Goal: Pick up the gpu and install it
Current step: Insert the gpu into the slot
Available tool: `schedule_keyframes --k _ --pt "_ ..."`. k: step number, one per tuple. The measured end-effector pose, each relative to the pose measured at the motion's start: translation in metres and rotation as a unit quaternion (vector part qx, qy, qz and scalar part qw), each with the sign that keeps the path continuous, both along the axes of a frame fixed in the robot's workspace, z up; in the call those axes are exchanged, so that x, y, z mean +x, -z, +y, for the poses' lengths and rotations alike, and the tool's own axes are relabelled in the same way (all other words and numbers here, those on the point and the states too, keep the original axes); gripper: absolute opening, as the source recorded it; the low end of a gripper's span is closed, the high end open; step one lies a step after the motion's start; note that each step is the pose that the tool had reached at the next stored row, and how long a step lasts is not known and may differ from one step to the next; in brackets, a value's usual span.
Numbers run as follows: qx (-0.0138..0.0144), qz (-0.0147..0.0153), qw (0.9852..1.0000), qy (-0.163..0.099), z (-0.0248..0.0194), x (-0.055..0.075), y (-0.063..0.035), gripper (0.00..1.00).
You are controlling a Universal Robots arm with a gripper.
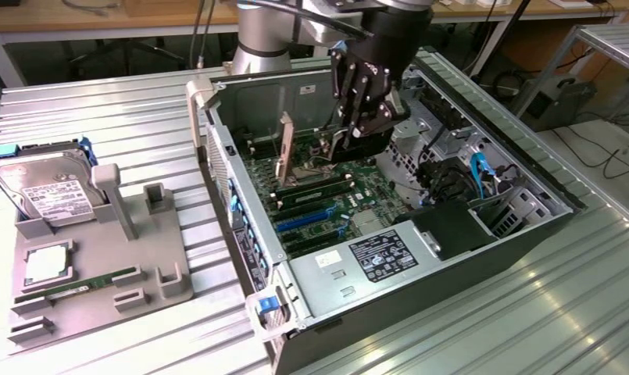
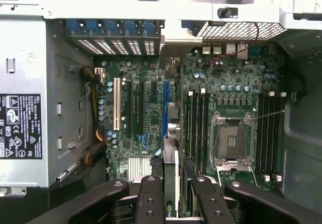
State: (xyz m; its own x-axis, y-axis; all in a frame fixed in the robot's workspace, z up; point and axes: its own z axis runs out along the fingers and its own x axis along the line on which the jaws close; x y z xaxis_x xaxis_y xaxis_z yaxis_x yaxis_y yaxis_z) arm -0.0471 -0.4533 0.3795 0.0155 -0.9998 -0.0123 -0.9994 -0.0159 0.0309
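Observation:
The gpu (image 2: 171, 183) is a thin card seen edge-on between my two black fingers (image 2: 150, 194), and my gripper (image 2: 171, 178) is shut on it. It hangs over the motherboard, roughly in line with the blue slot (image 2: 165, 95). In the exterior view the gpu's brownish side (image 1: 286, 148) stands upright inside the open computer case (image 1: 215, 156), just to the exterior view's left of the gripper (image 1: 358, 139). I cannot tell whether its lower edge touches a slot.
The power supply (image 1: 382, 254) fills the near end of the case. A CPU socket (image 2: 231, 141) and memory slots (image 2: 198, 128) lie beside the card. Outside the case, a grey holder (image 1: 95, 273) carries a hard drive (image 1: 48, 191) and a green RAM stick (image 1: 80, 283).

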Motion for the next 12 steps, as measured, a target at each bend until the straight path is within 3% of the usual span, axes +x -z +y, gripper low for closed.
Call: schedule_keyframes --k 7,12 --pt "0.0000 0.0000 1.0000 0.002 0.0000 -0.012 0.0150 0.26" --pt "0.0000 -0.0001 1.0000 0.002 0.0000 -0.012 0.0246 0.26"
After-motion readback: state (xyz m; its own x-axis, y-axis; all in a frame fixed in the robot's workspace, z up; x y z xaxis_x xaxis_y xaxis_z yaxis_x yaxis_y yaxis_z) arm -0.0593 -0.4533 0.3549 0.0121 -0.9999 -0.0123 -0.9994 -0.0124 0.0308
